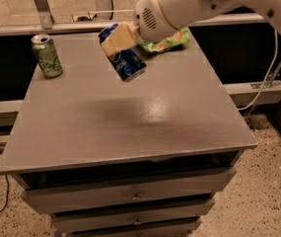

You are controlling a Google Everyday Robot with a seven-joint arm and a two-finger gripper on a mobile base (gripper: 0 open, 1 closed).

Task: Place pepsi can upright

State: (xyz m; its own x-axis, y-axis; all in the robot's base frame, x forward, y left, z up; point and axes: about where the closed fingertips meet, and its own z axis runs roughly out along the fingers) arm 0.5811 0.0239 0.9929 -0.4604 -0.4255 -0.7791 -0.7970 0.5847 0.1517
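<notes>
pepsi can [128, 64] tilted in claw [114, 44] above cabinet [130, 122] (green can [47, 57] well left).

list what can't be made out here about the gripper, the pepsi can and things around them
In the camera view:
- pepsi can: its middle is covered by a tan finger of the gripper, shut on it over the table.
- Other finger: hidden behind the can.
- green bag: partly behind the arm.
- green can: label too small to read.
</notes>
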